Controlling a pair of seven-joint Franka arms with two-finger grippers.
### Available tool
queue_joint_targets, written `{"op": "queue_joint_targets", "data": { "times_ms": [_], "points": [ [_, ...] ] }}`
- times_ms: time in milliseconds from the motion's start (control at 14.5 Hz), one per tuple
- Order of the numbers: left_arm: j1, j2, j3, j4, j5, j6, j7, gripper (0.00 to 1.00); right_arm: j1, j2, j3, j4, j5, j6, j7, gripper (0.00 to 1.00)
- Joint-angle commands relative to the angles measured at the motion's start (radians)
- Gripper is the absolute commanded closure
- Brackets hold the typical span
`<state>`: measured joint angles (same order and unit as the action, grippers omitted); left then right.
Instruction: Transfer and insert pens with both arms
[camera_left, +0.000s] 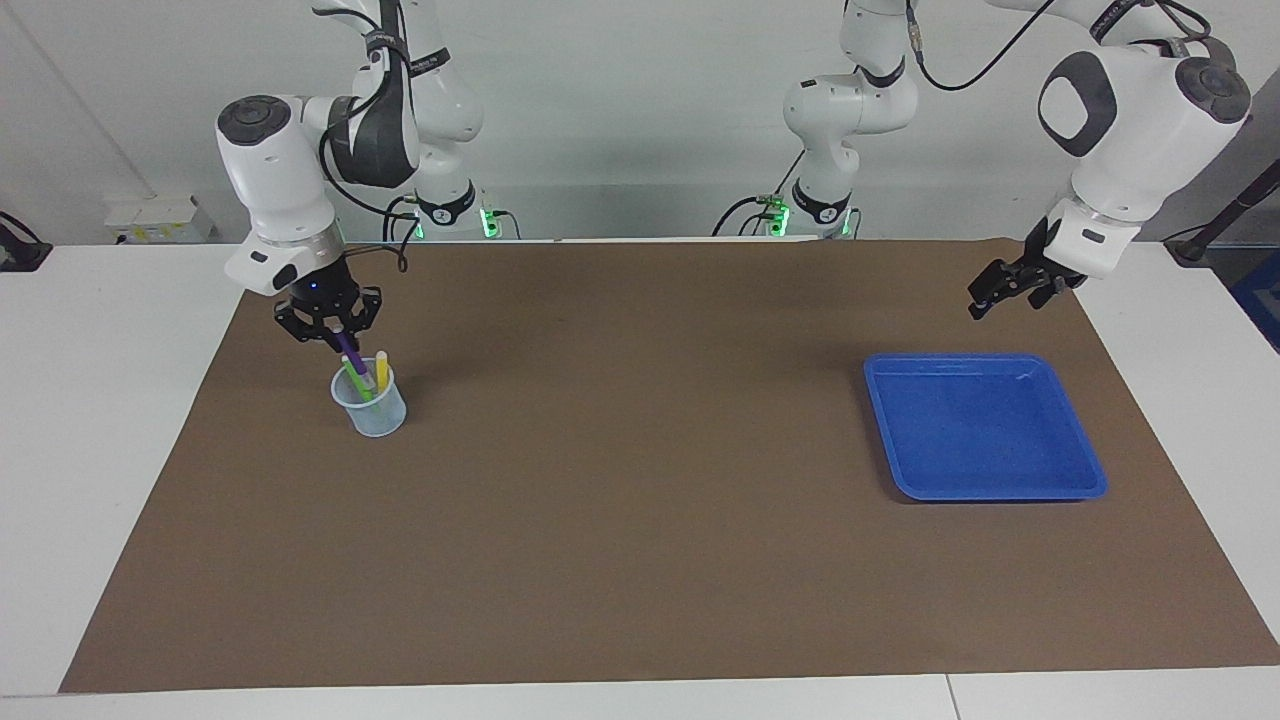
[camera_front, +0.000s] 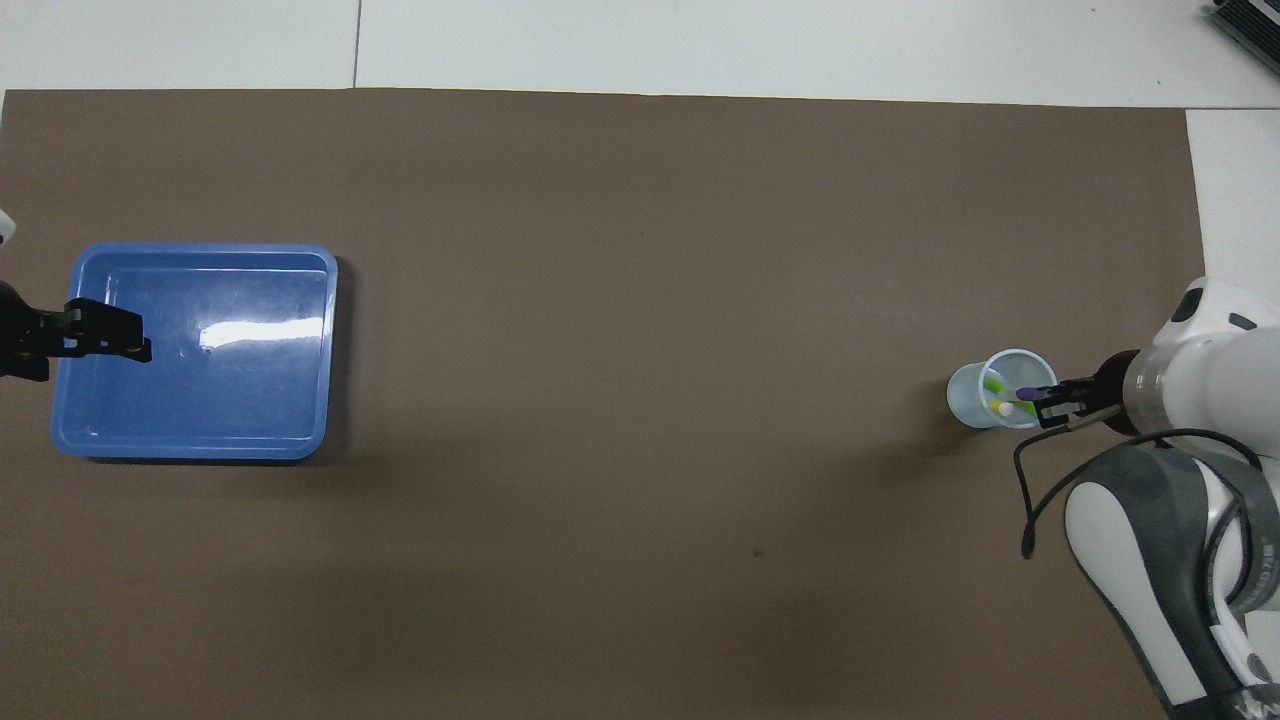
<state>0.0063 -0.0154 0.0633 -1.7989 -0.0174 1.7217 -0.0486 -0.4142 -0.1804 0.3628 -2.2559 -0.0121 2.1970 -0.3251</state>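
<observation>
A shallow rectangular blue plastic tray (camera_left: 985, 425) (camera_front: 195, 350) lies near the left arm's end of the brown mat (camera_left: 640, 500) (camera_front: 640, 300) covering the white table (camera_left: 100, 400) (camera_front: 800, 40).

In the overhead view the left gripper (camera_front: 125, 340) is cut off at the frame edge over the tray (camera_front: 330, 350). The cup (camera_left: 385, 420) hides the pens' lower ends.
</observation>
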Motion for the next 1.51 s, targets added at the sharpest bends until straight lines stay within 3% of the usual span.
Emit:
{"op": "queue_joint_targets", "data": {
  "times_ms": [0,138,206,275,344,413,963,1444],
  "points": [
    [-0.022,-0.008,0.015,-0.010,0.020,0.018,-0.004,0.00,-0.028,0.022,0.015,-0.021,-0.020,0.047,-0.008,1.00],
    [-0.037,-0.004,0.016,-0.008,0.019,0.029,-0.005,0.00,-0.031,0.047,0.015,-0.022,-0.019,0.070,0.035,1.00],
    [-0.037,-0.005,0.016,-0.008,0.019,0.029,-0.002,0.00,-0.031,0.047,0.016,-0.021,-0.019,0.070,0.059,0.90],
    [-0.040,-0.001,0.016,-0.004,0.019,0.024,0.000,0.00,-0.031,0.047,0.016,-0.021,-0.020,0.069,0.066,0.53],
    [-0.048,0.003,0.020,0.021,0.020,0.001,0.003,0.00,-0.029,0.047,0.018,-0.017,-0.020,0.067,0.069,0.08],
    [-0.043,0.009,0.018,0.047,0.019,-0.028,0.009,0.00,-0.029,0.047,0.018,-0.014,-0.019,0.061,0.070,0.00],
    [-0.051,0.009,0.009,0.076,0.011,-0.037,0.065,0.00,-0.020,0.047,0.022,0.091,-0.019,-0.068,0.084,0.00],
    [-0.042,0.005,-0.049,0.173,0.010,-0.148,0.062,0.00,-0.011,0.084,0.024,0.289,-0.019,-0.270,0.095,0.00]
  ]
}}
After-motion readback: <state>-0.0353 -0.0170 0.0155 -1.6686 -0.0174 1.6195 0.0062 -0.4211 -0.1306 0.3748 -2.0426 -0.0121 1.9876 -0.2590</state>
